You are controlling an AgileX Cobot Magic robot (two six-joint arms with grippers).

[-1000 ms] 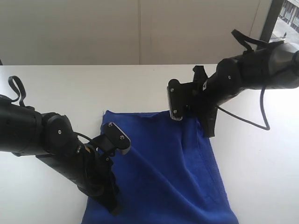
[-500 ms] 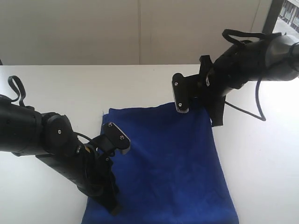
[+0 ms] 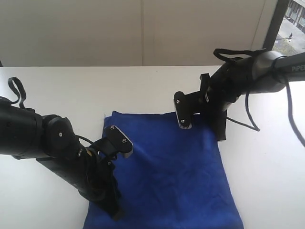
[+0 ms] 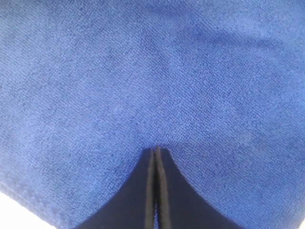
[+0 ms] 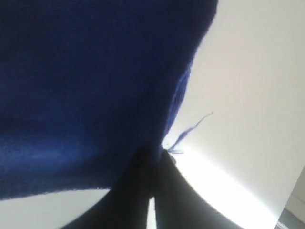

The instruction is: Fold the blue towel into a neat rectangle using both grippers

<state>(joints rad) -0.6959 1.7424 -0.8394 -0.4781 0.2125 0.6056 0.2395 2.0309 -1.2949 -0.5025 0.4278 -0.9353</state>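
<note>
The blue towel lies nearly flat on the white table, running from the middle down to the near edge of the exterior view. My left gripper is shut, its tip pressing down on the towel just inside the left hem, with a bit of cloth between the jaws. My right gripper is at the towel's right edge near the far corner. It is shut on the edge of the towel, where a loose blue thread sticks out.
A pale wall stands behind the table, and a window shows at the upper right. A black cable loops from the right arm over the table beside the towel. Bare white table lies to the left, right and far side of the towel.
My right gripper has swung rightward and lowered with the towel's edge, and the wrinkled far right part now lies smooth. The left arm has not moved.
</note>
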